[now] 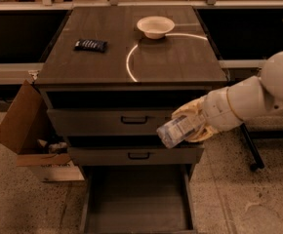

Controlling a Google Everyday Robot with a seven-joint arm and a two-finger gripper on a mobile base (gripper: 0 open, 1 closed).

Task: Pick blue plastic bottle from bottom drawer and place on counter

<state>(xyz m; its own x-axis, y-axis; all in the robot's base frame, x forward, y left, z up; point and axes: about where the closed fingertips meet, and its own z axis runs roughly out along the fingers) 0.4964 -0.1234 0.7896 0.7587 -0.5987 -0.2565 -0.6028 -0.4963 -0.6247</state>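
My gripper (190,126) is shut on the blue plastic bottle (177,130), a small clear bottle with a pale label, held tilted with one end pointing down-left. It hangs in front of the right end of the top drawer, above the open bottom drawer (137,204), whose dark flat floor is bare. The counter (171,57), dark wood grain with a thin bright arc, lies above and to the left of the bottle.
A white bowl (155,26) and a dark flat snack packet (90,45) lie on the counter. Two upper drawers with black handles (134,120) stand slightly open. An open cardboard box (27,130) sits on the floor at the cabinet's left. My white arm (258,94) reaches in from the right.
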